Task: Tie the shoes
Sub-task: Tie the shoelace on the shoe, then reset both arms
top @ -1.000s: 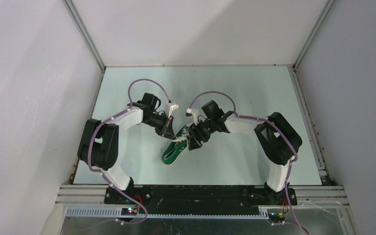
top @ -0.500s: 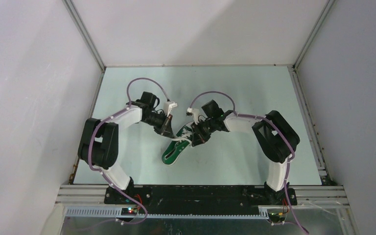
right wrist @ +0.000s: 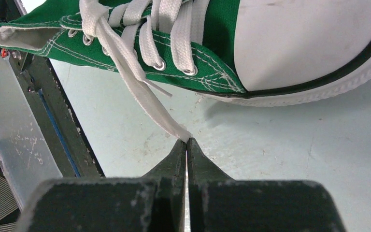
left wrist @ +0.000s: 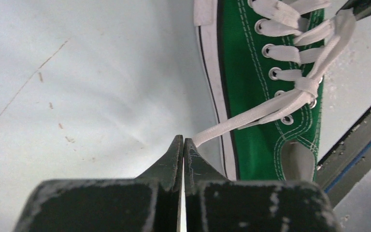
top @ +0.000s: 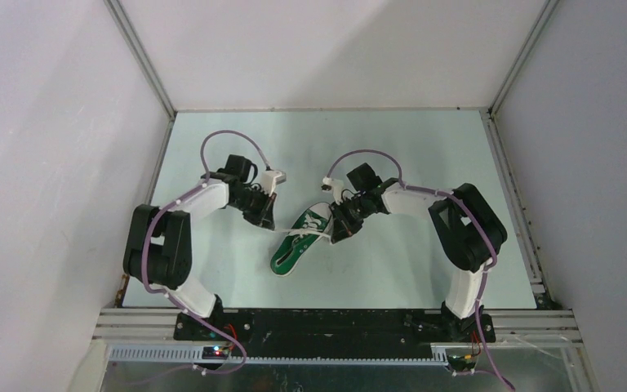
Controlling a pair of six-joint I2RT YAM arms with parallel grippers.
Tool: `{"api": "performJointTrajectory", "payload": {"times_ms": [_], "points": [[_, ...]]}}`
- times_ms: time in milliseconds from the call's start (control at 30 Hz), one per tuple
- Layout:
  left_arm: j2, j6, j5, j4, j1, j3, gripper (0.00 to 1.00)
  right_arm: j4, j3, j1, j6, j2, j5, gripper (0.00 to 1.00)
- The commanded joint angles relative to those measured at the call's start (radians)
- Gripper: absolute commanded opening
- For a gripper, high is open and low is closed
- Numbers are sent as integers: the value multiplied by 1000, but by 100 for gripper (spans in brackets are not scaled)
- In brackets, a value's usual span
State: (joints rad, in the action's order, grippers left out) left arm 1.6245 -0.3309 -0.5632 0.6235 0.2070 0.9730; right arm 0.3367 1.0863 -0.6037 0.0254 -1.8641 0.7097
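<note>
Left gripper (left wrist: pixel 183 143) is pinched flat on one white lace strand (left wrist: pixel 244 117), with the strand leaving the very tips of the jaws. The right gripper (right wrist: pixel 187 144) is clamped the same way on the other strand (right wrist: pixel 137 89). Between them stands the green sneaker (top: pixel 297 242), on its sole near the middle of the table (top: pixel 237 139), heel opening toward the arm bases and toe cap toward the far side. The two strands run taut to a crossing (left wrist: pixel 308 87) over the upper eyelets, which appears to be a first half-knot.

The largest risk, as I judge it, is the sneaker itself. It looks light and nothing pins it down, so an uneven outward pull would slew or drag it, or tip it onto its side. Next, each strand is caught only at the jaw tips, so a hard tug could slide a lace out and let the crossing slacken. Smaller again, over-tightening would bunch the eyelet rows. A narrow lace tip sticks out beside the right strand and might snag.

White walls (top: pixel 335 49) enclose the cell on three sides, and aluminium frame rails (top: pixel 140 61) run up the corners. A dark base bar (top: pixel 335 324) carries both arms at the near edge. The tabletop is pale and matte, and it offers little grip to the sole by the look of it. It carries one long faint scratch (left wrist: pixel 24 92) and a few small brown specks (left wrist: pixel 60 126).
</note>
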Motion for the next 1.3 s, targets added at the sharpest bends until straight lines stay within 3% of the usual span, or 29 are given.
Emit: {"api": "performJointTrajectory", "payload": {"times_ms": [0,433,800,967,1033,1067,1167,1200,1233,1267], "points": [[-59,-12,139,-7,-12,-12,0,31,3,6,21,39,-26,0],[-71,-20,264,-3,-40,-11,0,34,-4,14,20,37,-44,0],[-60,-15,283,0,-52,-5,0,31,-9,22,13,33,-56,0],[-49,-16,206,9,-52,-1,0,8,-10,22,25,41,5,0],[-47,-9,182,8,-52,3,1,-7,-8,20,33,55,53,11],[-46,-6,176,11,-52,5,3,-11,-9,20,34,76,63,25],[-68,8,163,24,-53,40,27,33,25,32,71,138,70,46],[-80,13,167,23,-54,57,44,78,33,49,84,173,62,56],[-109,15,170,14,-55,66,85,95,52,60,104,212,56,65],[-125,27,176,7,-56,90,92,120,60,90,110,233,51,71]]}}
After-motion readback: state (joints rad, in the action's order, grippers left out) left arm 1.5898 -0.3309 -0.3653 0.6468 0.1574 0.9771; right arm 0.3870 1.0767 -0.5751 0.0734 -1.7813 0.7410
